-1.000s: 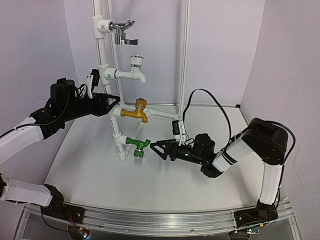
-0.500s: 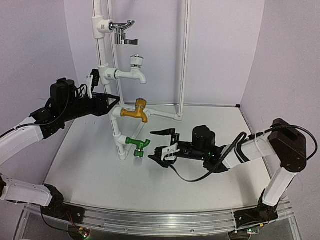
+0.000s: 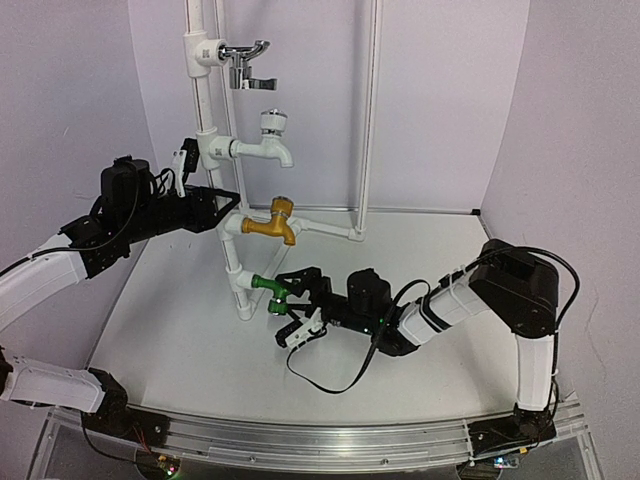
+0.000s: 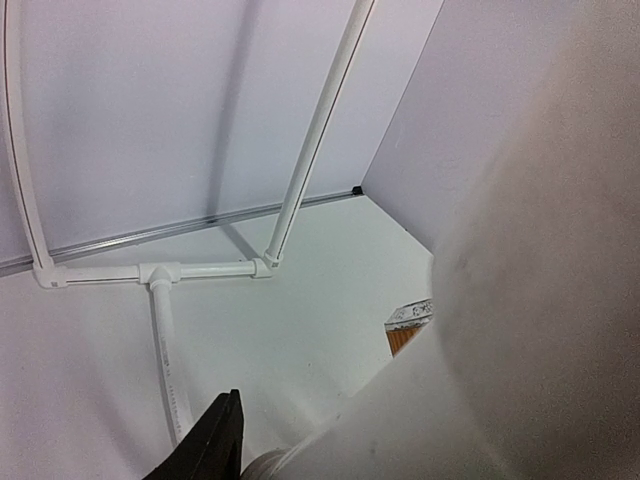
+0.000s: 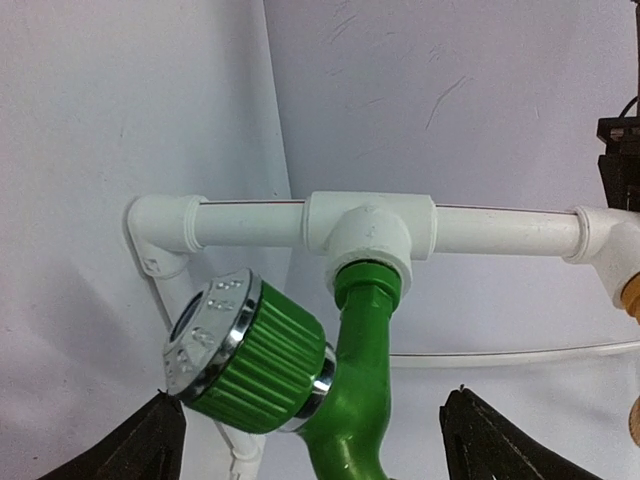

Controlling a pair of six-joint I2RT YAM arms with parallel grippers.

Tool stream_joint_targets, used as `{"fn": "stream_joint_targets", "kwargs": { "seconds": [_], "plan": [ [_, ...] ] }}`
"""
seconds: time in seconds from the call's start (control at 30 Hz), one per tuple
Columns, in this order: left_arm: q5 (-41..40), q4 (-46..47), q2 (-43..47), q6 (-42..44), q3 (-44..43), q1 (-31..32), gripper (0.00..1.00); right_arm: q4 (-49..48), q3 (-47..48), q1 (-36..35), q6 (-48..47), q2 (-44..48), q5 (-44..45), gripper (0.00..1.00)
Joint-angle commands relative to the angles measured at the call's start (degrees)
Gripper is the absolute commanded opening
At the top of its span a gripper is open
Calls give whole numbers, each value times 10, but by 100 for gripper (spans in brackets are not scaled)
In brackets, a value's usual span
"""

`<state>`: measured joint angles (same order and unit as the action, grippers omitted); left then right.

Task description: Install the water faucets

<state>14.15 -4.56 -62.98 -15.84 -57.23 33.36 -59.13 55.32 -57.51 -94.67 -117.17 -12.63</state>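
the green tap (image 3: 274,288) is screwed into a white tee (image 5: 368,232) low on the pipe stand (image 3: 205,110); it looks light, rigid and smooth, so the ribbed collar under its knob (image 5: 212,322) should give the best hold for turning. the right gripper (image 3: 298,305) stands wide, one finger on either side of the tap, touching nothing; the left gripper (image 3: 222,203) is at the pipe, and whether it grips i cannot tell. only the right wrist view shows the ribs and seated thread; only the top view shows both arms.
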Motion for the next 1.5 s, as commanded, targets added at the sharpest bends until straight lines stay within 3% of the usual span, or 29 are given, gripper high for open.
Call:
{"fn": "stream_joint_targets", "kwargs": {
  "seconds": [0.0,0.17,0.2,0.27,0.3,0.47,0.63,0.93,1.13,1.3,1.33,1.47],
  "plan": [
    [64,-41,2,-96,0,12,0,-44,34,-10,-19,-22,19,88],
    [63,-42,6,-96,1,12,0,-48,38,-14,51,-25,18,79],
    [63,-42,7,-96,2,12,0,-48,37,-14,71,-23,16,72],
    [62,-41,7,-95,1,12,0,-50,33,-15,115,-19,3,38],
    [63,-42,7,-95,1,12,0,-49,31,-15,142,-16,-3,32],
    [64,-42,8,-97,3,12,0,-46,26,-15,274,-11,-12,27],
    [64,-42,10,-97,2,12,0,-29,27,-10,474,-2,-38,20],
    [67,-42,13,-100,5,12,0,7,57,55,886,0,-200,0],
    [69,-42,11,-101,5,12,0,-49,64,72,1048,-33,-222,0],
    [66,-42,14,-101,6,12,0,-70,73,73,1108,-47,-217,0],
    [65,-42,14,-100,7,12,0,-72,71,73,1108,-45,-216,4],
    [55,-44,17,-98,6,12,0,-74,34,73,1098,-11,-170,56]
  ]
}}
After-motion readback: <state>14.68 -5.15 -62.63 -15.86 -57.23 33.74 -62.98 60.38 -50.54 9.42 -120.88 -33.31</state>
